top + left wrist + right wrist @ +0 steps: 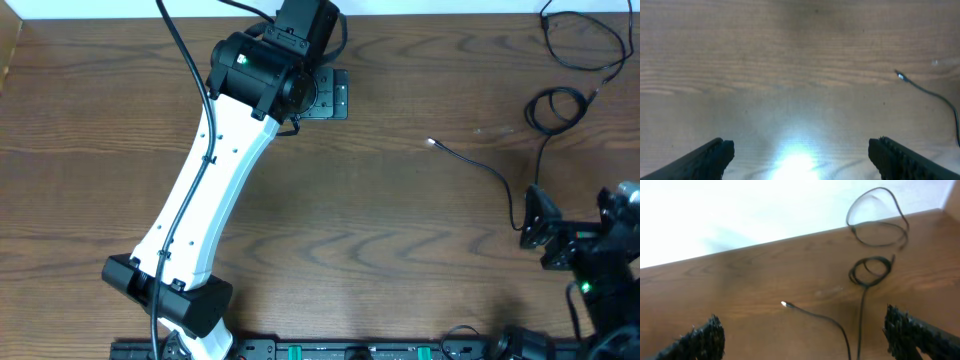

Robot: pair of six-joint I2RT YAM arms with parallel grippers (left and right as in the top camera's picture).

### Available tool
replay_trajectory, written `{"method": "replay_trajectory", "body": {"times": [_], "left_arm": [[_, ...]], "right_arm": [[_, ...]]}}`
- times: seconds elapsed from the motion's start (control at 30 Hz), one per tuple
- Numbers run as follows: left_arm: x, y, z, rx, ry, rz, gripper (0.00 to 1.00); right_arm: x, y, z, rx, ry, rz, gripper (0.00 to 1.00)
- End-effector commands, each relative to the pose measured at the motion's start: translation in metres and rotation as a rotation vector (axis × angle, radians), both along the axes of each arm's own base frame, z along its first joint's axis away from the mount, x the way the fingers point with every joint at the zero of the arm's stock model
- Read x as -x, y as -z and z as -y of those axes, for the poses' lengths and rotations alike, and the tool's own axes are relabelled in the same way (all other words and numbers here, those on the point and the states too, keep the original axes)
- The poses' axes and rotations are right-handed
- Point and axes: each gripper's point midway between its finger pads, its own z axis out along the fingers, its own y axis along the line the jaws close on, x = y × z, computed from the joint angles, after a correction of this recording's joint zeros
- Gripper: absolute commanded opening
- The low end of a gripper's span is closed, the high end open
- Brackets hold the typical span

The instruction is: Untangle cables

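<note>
Black cables (532, 112) are lying down the right side of the overhead frame: two looped at upper right, one strand (816, 315) running diagonally from its pale plug (432, 143) at centre toward my right gripper (801, 317). I am holding both grippers wide open and empty, and my left gripper (800, 150) is sitting well apart at upper centre, so the right arm is looking nearer.

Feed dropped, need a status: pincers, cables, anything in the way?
Left pincer open, empty. Right pincer open, empty. Black cables just ahead of right pincer, one coiled. Nothing blocking.
</note>
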Motion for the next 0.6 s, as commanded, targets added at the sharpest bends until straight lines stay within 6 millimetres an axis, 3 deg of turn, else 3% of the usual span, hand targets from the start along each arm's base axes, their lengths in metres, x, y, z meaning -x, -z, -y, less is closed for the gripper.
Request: {"method": "replay_trajectory", "body": {"times": [0.0, 0.4, 0.57], "left_arm": [[-0.001, -0.001, -0.002, 0.003, -0.014, 0.003, 0.94], [-0.001, -0.001, -0.002, 0.003, -0.014, 0.003, 0.94], [-0.001, -0.001, -0.002, 0.003, -0.014, 0.003, 0.94]], "right_arm": [[0.01, 0.019, -0.011, -0.017, -0.038, 0.051, 0.99], [-0.008, 0.048, -0.007, -0.025, -0.041, 0.357, 0.99], [-0.014, 0.059, 0.013, -0.057, 0.062, 0.452, 0.99]]}}
